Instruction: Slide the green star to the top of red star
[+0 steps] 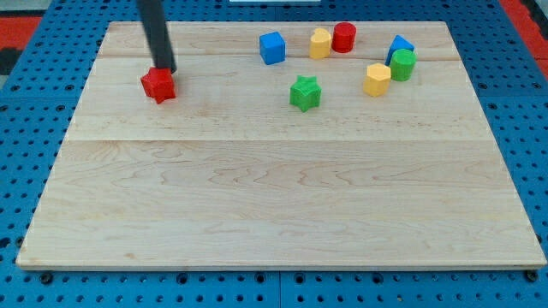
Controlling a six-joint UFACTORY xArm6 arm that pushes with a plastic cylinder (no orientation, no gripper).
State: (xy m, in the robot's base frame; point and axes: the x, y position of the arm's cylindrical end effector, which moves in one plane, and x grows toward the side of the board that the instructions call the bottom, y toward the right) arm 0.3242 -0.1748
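Blocks are sitting across the upper part of a pale wooden worktop, which is resting on a blue perforated base. A straight dark rod is coming down from the view's top left, and my tip is standing at the upper edge of the red star-shaped block, touching it or just beside it; I cannot tell which. There is no pincer on this arm, so nothing is being grasped and nothing is clenched; the rod is simply ending in its bare tip.

The green star-shaped block is lying well apart from the red star, toward the view's right and slightly lower in the picture, with bare wood between them. It is sitting alone, touching no other block.

Above the green star, a blue cube-like block is standing near the worktop's top edge. To its right, a yellow block and a red cylinder-shaped block are standing just beside each other, seemingly touching. Farther toward the view's right, a second blue block is sitting behind a green cylinder-like block, the two overlapping in the view. A second yellow block is resting just beside that green block, on its lower left.
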